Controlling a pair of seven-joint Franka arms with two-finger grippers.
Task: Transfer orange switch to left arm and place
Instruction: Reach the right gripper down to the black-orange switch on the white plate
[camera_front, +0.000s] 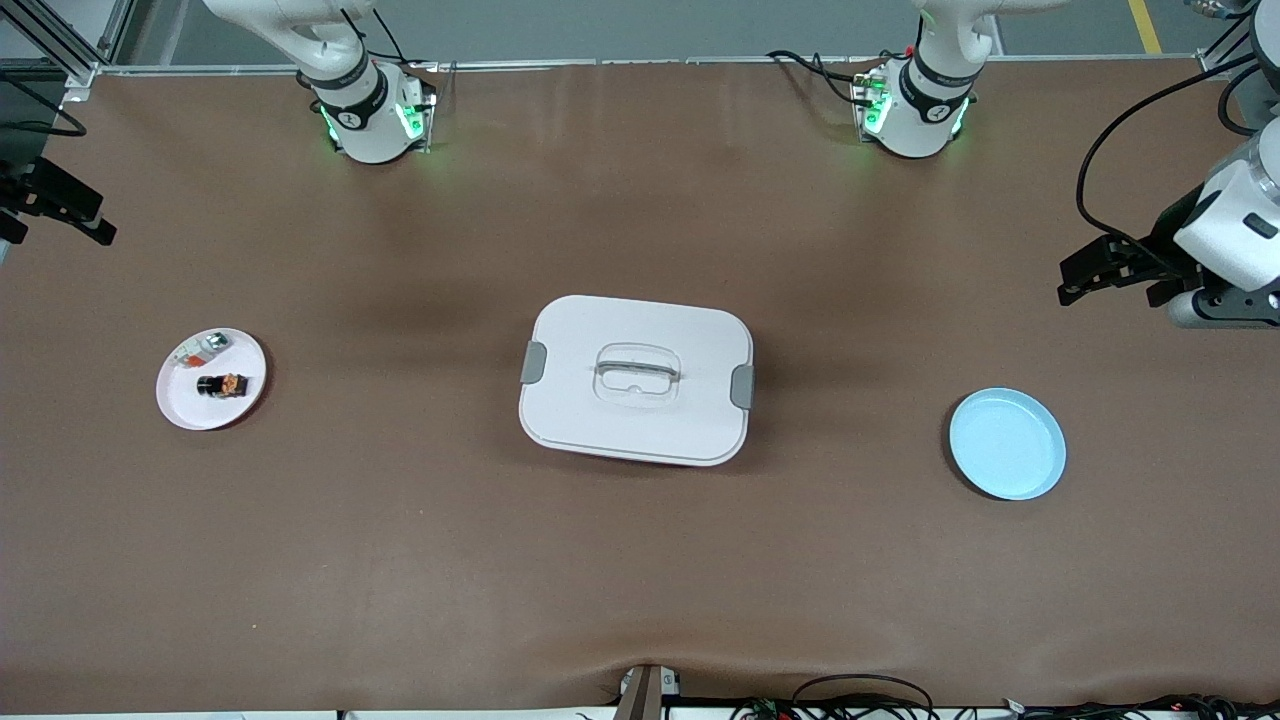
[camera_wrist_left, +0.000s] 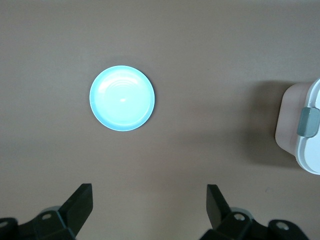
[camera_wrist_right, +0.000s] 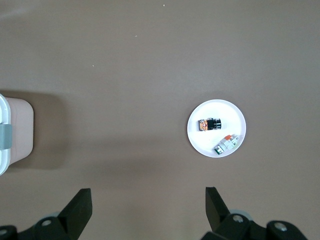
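Orange switch (camera_front: 222, 385) lying on white plate (camera_front: 180, 400); box (camera_front: 636, 379) mid-table, closed.

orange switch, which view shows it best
The right wrist view: the orange switch lies unobstructed on the white plate, its black body and orange end distinct. The front view shows it too, smaller, on that plate. The left wrist view does not show it.

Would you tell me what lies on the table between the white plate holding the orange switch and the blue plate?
The box sits between the white plate, which holds the orange switch, and the blue plate, as the front view shows.
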